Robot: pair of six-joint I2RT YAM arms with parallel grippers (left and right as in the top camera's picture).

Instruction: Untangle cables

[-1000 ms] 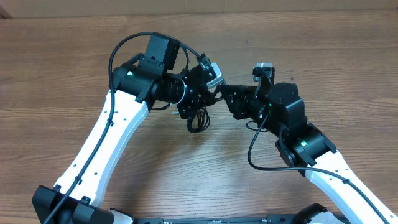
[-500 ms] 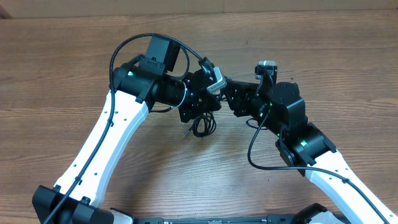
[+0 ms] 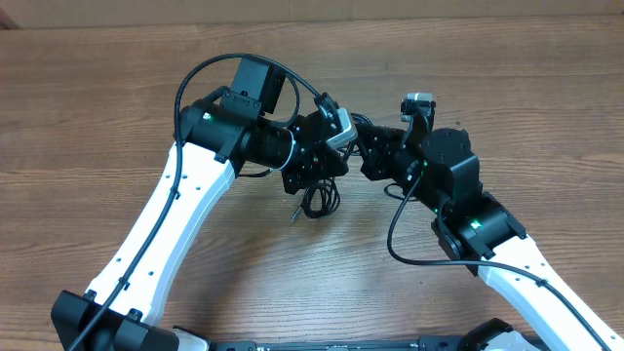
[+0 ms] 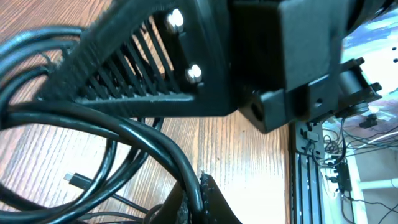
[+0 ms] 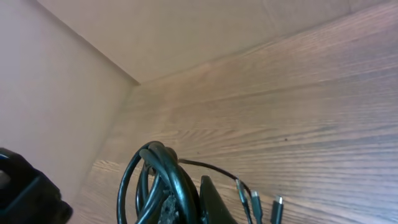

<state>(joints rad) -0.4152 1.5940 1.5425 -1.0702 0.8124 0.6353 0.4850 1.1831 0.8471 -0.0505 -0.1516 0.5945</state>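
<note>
Surface (image 3: 97, 97): mid-brown wood with darker grain streaks running left to right and a few paler bands.
Cables (image 3: 317, 200): plain black, no markings. One plug (image 4: 71, 178) is black with a silvery tip.
Left arm (image 3: 171, 224) and right arm (image 3: 531, 283): white links, black joints, black wiring.
A green light (image 3: 206, 117) glows on the left arm, and a second green light (image 3: 475, 225) on the right.
Wall (image 5: 186, 31) on the far side: flat pale beige, unpatterned.
</note>
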